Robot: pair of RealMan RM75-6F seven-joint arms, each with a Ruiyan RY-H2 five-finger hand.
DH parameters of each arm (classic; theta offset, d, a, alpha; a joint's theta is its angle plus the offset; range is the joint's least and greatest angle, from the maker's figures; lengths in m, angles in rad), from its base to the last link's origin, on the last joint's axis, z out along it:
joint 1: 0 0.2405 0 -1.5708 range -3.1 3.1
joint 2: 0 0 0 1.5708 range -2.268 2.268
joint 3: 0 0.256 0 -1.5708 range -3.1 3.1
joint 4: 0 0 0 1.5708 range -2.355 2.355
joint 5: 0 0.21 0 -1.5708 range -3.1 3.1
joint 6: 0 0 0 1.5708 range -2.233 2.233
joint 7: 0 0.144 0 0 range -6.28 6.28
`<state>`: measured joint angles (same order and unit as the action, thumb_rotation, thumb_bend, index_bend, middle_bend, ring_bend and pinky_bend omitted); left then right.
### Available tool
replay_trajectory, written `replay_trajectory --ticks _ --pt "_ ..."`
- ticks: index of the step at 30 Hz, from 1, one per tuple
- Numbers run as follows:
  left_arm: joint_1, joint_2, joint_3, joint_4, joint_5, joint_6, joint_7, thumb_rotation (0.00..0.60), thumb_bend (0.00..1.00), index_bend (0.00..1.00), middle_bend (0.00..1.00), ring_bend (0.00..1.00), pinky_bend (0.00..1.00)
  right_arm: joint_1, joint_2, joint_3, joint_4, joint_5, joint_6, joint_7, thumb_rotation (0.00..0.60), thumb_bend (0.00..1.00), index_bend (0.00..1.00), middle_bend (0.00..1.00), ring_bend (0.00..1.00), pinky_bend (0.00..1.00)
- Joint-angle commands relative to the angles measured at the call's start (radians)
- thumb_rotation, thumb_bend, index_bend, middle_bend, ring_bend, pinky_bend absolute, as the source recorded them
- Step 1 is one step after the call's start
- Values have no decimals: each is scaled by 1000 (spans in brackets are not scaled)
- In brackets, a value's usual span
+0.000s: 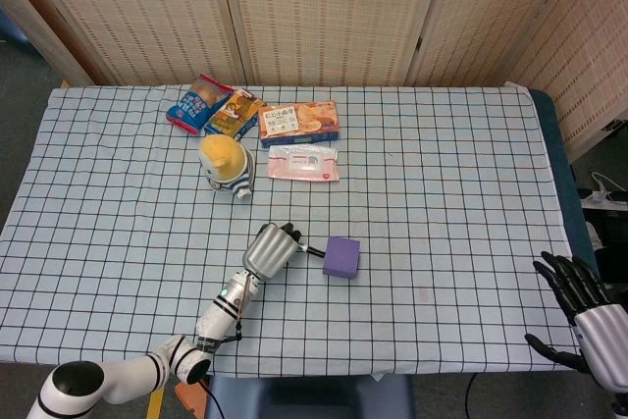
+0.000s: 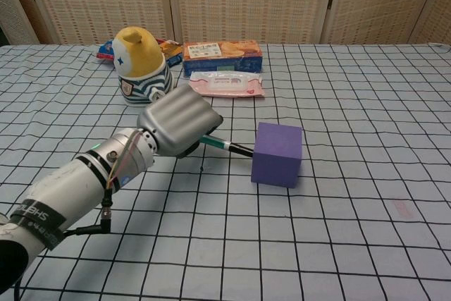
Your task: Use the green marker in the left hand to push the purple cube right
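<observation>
The purple cube [image 1: 341,256] [image 2: 277,154] sits on the checked tablecloth a little right of the table's middle front. My left hand [image 1: 271,248] [image 2: 179,121] grips the green marker [image 2: 225,146] [image 1: 312,251], which points right with its dark tip touching the cube's left face. My right hand [image 1: 584,309] hangs at the table's front right corner, beyond the edge, fingers spread and holding nothing.
A yellow-headed striped toy [image 1: 226,164] [image 2: 142,65] stands behind my left hand. A pink wipes pack [image 1: 304,162], a biscuit box [image 1: 299,122] and two snack bags [image 1: 215,107] lie further back. The checked tablecloth [image 1: 442,193] stretches right of the cube.
</observation>
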<state>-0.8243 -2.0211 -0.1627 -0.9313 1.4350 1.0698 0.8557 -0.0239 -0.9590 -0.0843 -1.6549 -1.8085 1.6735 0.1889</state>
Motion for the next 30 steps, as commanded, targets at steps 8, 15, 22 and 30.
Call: replay_trajectory --ticks 8,15,22,30 --pt "-13 -18 -12 -23 -5 22 21 600 690 812 851 1000 1000 -1 -1 2 -2 5 -4 -8 600 58 0 0 0 0" --pt "64 116 39 -144 20 99 21 600 692 812 851 1000 1000 0 -6 2 -7 7 -15 -29 600 58 0 0 0 0" --pt "217 316 151 -265 65 233 -39 600 691 811 851 1000 1000 6 -18 4 -18 5 -33 -67 600 58 0 0 0 0" --pt "331 387 176 -134 29 276 -240 600 688 801 844 1000 1000 22 -39 5 -32 7 -75 -116 600 57 0 0 0 0"
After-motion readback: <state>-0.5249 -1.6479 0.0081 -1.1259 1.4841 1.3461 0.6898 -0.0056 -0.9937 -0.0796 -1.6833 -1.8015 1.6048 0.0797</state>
